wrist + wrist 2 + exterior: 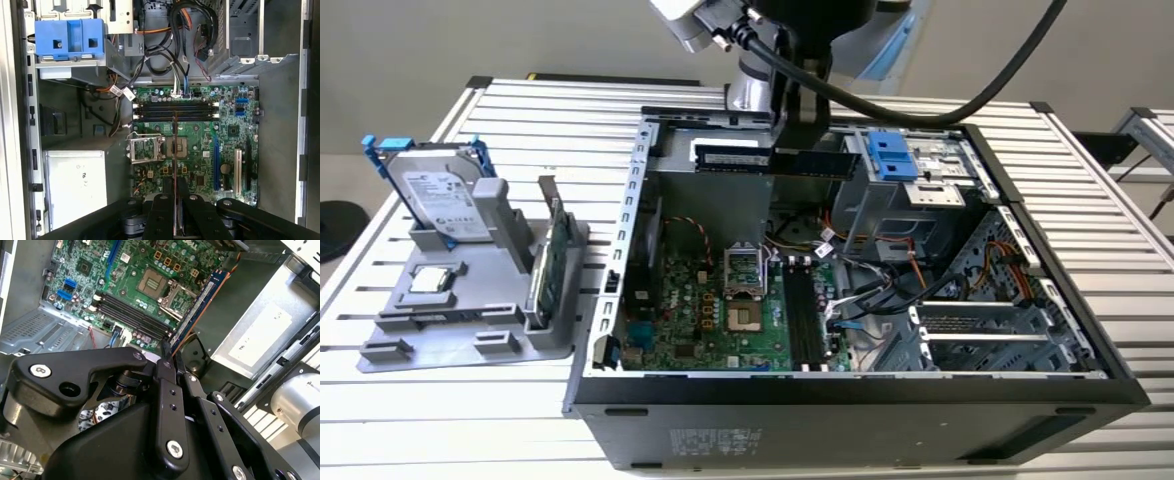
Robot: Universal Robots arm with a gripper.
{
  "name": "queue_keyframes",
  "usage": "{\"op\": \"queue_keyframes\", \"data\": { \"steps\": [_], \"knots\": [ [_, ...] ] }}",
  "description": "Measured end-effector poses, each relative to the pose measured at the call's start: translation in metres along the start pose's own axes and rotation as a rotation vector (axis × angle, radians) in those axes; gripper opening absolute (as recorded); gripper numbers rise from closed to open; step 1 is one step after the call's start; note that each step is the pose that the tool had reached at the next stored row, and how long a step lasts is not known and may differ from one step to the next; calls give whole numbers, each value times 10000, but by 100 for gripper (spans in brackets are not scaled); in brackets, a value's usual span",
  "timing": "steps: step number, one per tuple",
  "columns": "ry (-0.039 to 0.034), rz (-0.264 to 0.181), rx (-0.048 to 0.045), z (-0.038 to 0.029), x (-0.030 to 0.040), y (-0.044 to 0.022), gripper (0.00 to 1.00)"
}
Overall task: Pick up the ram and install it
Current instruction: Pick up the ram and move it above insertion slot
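My gripper [798, 150] hangs over the back of the open computer case [854, 392], shut on the ram [734, 158], a long dark stick held level and on edge above the motherboard [720, 310]. In the second wrist view the ram [200, 302] runs out from between the black fingers [164, 371], its blue-black edge and chips showing. In the first wrist view the ram [175, 150] is a thin edge-on line crossing the empty black memory slots [175, 111]. Those memory slots [801, 322] lie well below the stick, beside the processor socket [742, 275].
Left of the case in the exterior view, a grey stand [454, 335] holds a silver hard drive with blue rails [440, 190], a green card [550, 265] and a small chip [427, 280]. A blue drive bracket [891, 155] and loose cables [854, 250] sit near the slots.
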State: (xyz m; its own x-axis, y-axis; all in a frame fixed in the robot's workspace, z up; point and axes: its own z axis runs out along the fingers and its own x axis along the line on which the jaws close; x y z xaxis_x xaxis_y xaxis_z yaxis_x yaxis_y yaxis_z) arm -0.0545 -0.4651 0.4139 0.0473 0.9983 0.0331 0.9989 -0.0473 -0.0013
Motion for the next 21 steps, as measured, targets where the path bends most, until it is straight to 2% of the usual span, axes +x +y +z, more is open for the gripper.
{"op": "queue_keyframes", "data": {
  "steps": [21],
  "knots": [
    [0,1,0,212,37,89,0]
  ]
}}
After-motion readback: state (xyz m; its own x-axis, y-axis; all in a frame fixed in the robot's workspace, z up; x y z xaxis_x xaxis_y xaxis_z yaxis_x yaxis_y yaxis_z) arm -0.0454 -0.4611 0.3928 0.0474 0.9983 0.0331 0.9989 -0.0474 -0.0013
